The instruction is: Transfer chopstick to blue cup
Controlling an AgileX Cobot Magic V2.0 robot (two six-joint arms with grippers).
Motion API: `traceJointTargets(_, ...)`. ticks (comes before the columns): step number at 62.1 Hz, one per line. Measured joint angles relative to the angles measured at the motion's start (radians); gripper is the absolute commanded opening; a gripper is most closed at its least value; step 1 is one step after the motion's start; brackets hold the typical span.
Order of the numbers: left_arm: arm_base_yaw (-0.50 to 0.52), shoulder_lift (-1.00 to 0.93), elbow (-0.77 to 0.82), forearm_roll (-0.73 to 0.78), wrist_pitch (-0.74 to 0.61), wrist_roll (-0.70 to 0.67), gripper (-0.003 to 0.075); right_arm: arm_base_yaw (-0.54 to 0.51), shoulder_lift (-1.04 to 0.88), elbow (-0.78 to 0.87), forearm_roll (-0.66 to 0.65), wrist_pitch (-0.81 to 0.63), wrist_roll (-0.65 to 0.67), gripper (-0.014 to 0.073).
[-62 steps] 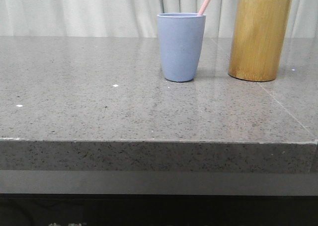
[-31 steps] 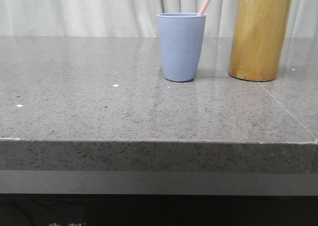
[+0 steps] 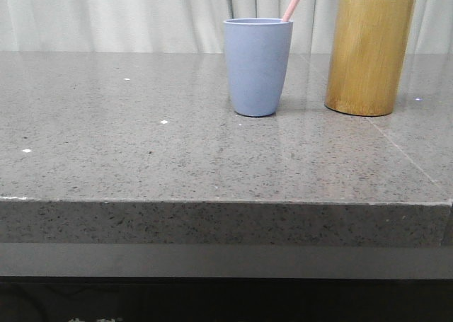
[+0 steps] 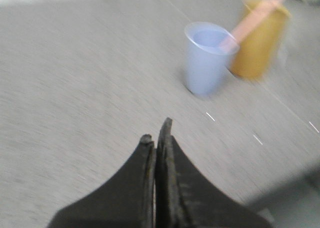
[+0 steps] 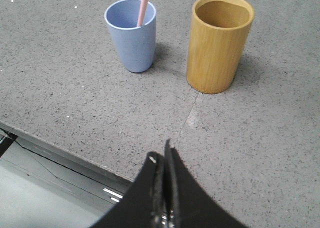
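Note:
The blue cup (image 3: 258, 66) stands upright on the grey stone table, with a pale pink chopstick (image 3: 296, 1) leaning out of it to the right. The cup (image 5: 132, 33) and the chopstick (image 5: 144, 6) also show in the right wrist view, and in the blurred left wrist view the cup (image 4: 206, 60) and the chopstick (image 4: 252, 21) show too. My left gripper (image 4: 156, 133) is shut and empty, well short of the cup. My right gripper (image 5: 161, 153) is shut and empty, over the table's front edge. Neither gripper shows in the front view.
A taller yellow-brown bamboo holder (image 3: 369, 55) stands just right of the blue cup; it looks empty from above (image 5: 220, 42). The table's front edge (image 3: 226, 203) runs across the front view, with a drop below it.
The cup, chopstick and holder have not moved. The left wrist view is motion-blurred, so that arm is moving.

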Motion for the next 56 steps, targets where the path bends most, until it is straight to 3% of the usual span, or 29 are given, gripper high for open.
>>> traceJointTargets(13, 0.193, -0.359, 0.4, -0.006, -0.377, 0.0, -0.0019, 0.0, 0.0, 0.0, 0.002, 0.0, 0.0, -0.0068)
traceJointTargets(24, 0.26, -0.543, 0.658, -0.019, -0.526, 0.0, -0.0019, 0.0, 0.0, 0.002, 0.002, 0.002, 0.0, -0.0068)
traceJointTargets(56, 0.307, -0.545, 0.7, 0.051, -0.554, -0.075, -0.0019, 0.0, 0.0, 0.004, 0.004, 0.004, 0.0, -0.0068)
